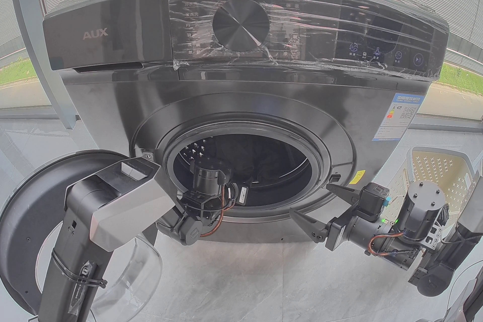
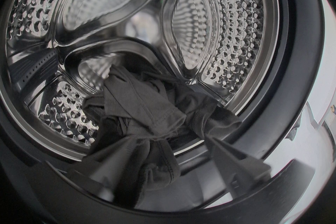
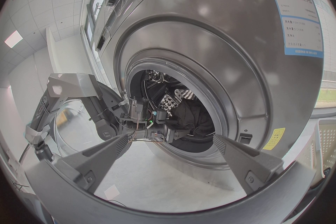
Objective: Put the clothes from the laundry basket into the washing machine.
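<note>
Clothes (image 2: 147, 112) in the left wrist view are a bundle of dark grey fabric, thin and matte, with a stitched hem and many folds. It sits in the lower middle of the frame, on the bottom of the steel drum (image 2: 227, 25) of the washing machine (image 1: 126, 101). Its lower end seems to lie over the dark door seal (image 2: 287, 70) toward the front.

I judge it to be light, soft and limp. It will sag and stretch when lifted, and a loose end can catch on the seal. The best hold is probably on a thick bunched fold near the middle, not on a single thin edge.

The left jaws are at the drum mouth and stand apart, one on each side of the hanging end, clamped on nothing. The right jaws, in the lower right of the head view, are also apart and hold nothing, in front of the machine. The round door (image 1: 30, 217) stands open at the lower left. The white perforated laundry basket (image 1: 417, 153) is at the right edge of the head view; its inside is hidden.
</note>
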